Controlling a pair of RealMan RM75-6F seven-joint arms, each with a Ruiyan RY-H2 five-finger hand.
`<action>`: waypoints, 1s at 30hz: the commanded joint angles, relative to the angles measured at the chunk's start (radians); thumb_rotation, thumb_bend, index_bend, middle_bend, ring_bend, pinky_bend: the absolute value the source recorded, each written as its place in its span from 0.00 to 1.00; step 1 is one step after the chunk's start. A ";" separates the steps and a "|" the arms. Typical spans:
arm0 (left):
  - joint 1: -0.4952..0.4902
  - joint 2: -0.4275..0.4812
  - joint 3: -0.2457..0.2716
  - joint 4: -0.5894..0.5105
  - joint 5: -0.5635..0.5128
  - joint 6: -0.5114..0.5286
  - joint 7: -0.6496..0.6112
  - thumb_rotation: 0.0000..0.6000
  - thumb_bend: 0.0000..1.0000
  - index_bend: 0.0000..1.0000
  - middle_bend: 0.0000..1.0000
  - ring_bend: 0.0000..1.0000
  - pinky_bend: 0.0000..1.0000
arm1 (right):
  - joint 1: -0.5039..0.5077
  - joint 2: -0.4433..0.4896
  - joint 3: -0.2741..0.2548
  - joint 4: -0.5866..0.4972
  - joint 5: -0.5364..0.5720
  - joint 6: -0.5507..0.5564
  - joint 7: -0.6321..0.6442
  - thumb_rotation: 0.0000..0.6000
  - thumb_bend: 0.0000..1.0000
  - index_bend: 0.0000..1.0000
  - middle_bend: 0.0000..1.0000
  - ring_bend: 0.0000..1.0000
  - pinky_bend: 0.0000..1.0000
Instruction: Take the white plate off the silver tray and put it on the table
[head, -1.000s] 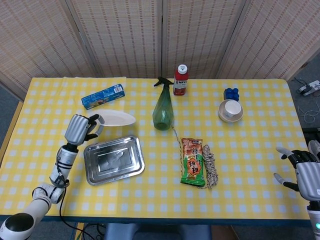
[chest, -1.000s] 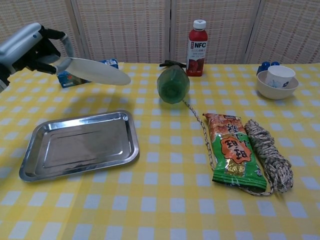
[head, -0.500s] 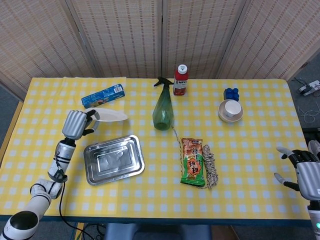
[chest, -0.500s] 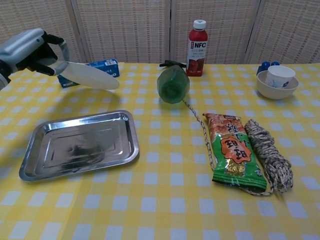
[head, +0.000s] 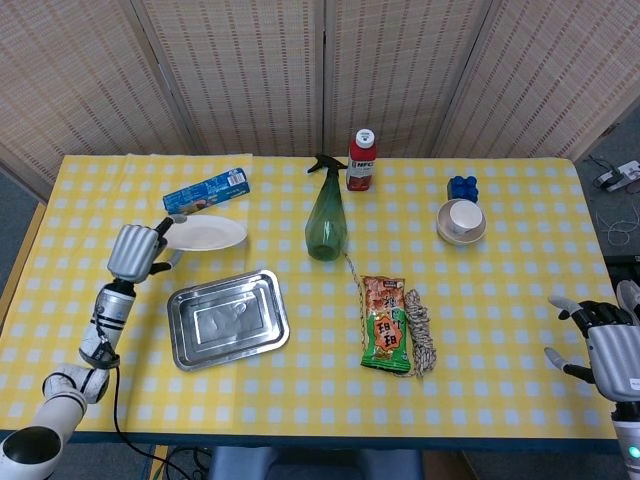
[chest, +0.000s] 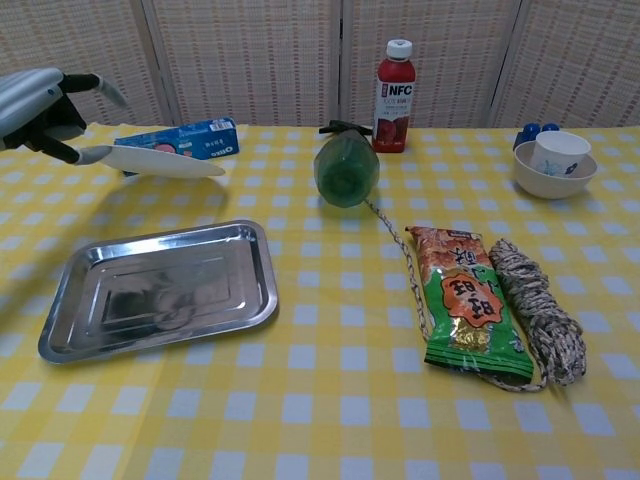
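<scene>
The white plate (head: 207, 233) (chest: 160, 160) hangs just above the yellow checked table, behind the silver tray (head: 227, 318) (chest: 160, 288) and in front of the blue box. My left hand (head: 132, 253) (chest: 38, 103) has opened, and the plate's left rim rests on its lower finger. The tray is empty and lies at the left front of the table. My right hand (head: 612, 345) rests at the far right edge in the head view, fingers spread, holding nothing.
A blue box (head: 205, 192) lies just behind the plate. A green spray bottle (head: 326, 220), a red drink bottle (head: 361, 159), a bowl with a cup (head: 461, 220), a snack bag (head: 386, 323) and a rope coil (head: 421, 328) stand to the right.
My left hand has carried the plate leftward and lower, from a tilted pose to nearly flat near the table. The right hand has not moved.
</scene>
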 joint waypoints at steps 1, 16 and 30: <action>0.012 0.016 0.002 -0.021 -0.002 0.011 0.024 1.00 0.16 0.31 1.00 1.00 1.00 | 0.000 0.000 -0.001 0.000 -0.002 0.000 0.000 1.00 0.12 0.26 0.43 0.30 0.28; 0.026 0.074 -0.030 -0.138 -0.071 -0.093 0.262 1.00 0.10 0.29 1.00 1.00 1.00 | -0.002 0.004 -0.005 0.000 -0.010 0.007 0.010 1.00 0.12 0.26 0.43 0.30 0.28; 0.063 0.101 -0.053 -0.159 -0.122 -0.118 0.421 1.00 0.09 0.28 1.00 1.00 1.00 | -0.004 0.006 -0.010 -0.002 -0.021 0.012 0.010 1.00 0.12 0.26 0.43 0.30 0.28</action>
